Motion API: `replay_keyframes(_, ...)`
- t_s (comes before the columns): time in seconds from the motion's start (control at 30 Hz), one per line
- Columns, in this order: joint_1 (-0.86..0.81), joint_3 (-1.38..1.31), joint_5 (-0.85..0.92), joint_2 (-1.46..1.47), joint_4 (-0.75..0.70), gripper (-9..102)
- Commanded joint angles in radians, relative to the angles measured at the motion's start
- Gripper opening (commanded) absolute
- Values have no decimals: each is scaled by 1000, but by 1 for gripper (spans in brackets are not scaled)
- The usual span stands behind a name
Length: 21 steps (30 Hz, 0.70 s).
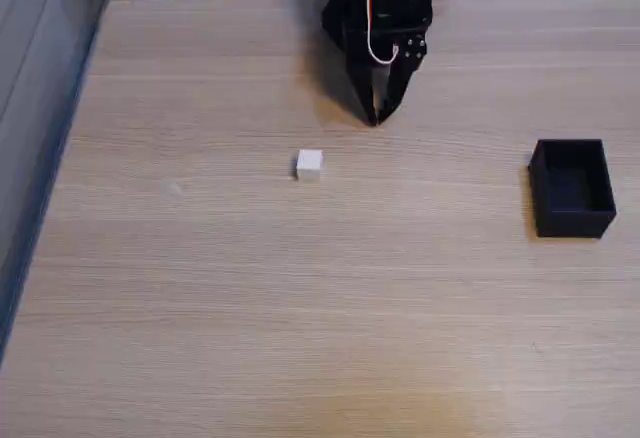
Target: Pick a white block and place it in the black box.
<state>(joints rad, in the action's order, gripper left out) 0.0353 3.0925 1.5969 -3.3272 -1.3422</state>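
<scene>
A small white block (309,163) sits alone on the wooden table, a little left of centre in the fixed view. The black box (572,187) stands open-topped near the right edge, with nothing visible inside. My black gripper (376,118) with red and white wires hangs at the far side of the table, its fingers pointing down and meeting at the tips, shut on nothing. It is behind and to the right of the block, clearly apart from it, and well left of the box.
The light wooden table (300,308) stretches wide in front of the block and box. Its left edge (60,158) runs diagonally beside a grey floor strip. Clutter lies beyond the far edge behind the arm.
</scene>
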Motion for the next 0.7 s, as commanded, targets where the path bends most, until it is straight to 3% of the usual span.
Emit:
replay_keyframes(0.0,8,15,-2,-5,-5,0)
replay_keyframes(0.67,9,15,6,-5,-5,0)
